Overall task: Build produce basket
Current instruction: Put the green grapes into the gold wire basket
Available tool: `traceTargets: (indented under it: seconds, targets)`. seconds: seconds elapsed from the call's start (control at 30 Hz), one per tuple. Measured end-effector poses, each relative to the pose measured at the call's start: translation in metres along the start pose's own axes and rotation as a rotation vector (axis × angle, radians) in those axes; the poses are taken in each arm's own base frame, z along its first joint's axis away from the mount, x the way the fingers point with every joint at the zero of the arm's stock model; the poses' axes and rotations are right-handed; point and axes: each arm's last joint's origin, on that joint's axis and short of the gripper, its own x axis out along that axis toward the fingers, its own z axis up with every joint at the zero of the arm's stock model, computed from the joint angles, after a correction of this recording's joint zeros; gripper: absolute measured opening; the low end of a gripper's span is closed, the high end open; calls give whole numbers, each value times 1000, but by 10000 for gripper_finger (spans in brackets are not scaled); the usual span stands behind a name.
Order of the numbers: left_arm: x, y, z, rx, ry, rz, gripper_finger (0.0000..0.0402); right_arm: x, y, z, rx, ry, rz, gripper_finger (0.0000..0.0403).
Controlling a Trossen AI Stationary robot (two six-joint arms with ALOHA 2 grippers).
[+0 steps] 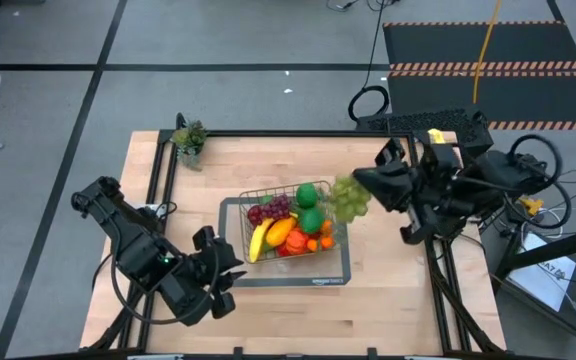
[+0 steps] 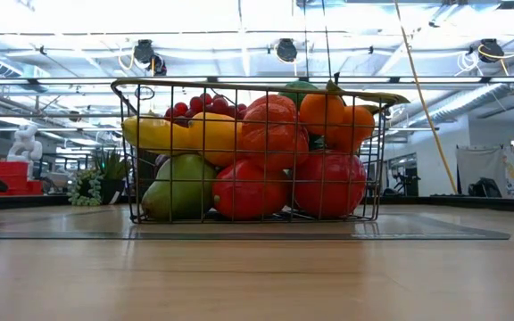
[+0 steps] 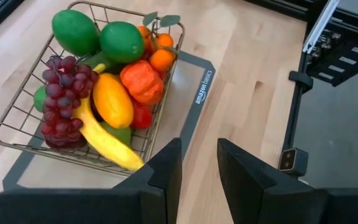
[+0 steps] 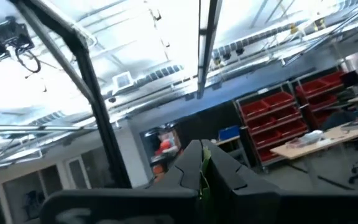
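Right hand (image 1: 360, 190), pinching a pale green plastic grape bunch (image 1: 347, 197) beside the nearly full silvery wire mesh basket (image 1: 246, 204); that bunch remains to place.

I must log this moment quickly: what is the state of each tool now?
Left tool: open slightly, holding nothing, beside the basket.
Right tool: closed on the green grapes, raised by the basket's right end.

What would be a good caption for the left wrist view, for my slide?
Left gripper hovers, empty, beside the wire basket filled with banana, purple grapes and oranges.
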Motion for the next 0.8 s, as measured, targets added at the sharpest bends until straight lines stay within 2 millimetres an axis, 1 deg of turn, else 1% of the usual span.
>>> traceTargets:
  seconds: [0.17,0.3,0.43,0.7,0.8]
  targets:
    - [0,0,0,-7,-6,5,102,-5,-2,9,-43,-23,-40,0]
    - [0,0,0,-6,-6,5,102,-6,-3,10,-155,-16,-40,0]
    - [1,1,1,-6,-6,8,102,-7,-2,7,-337,10,-24,0]
    - [1,1,1,-3,-7,10,102,-5,5,-3,-767,39,22,0]
    - [1,1,1,-4,-7,10,102,-5,6,-2,-855,33,27,0]
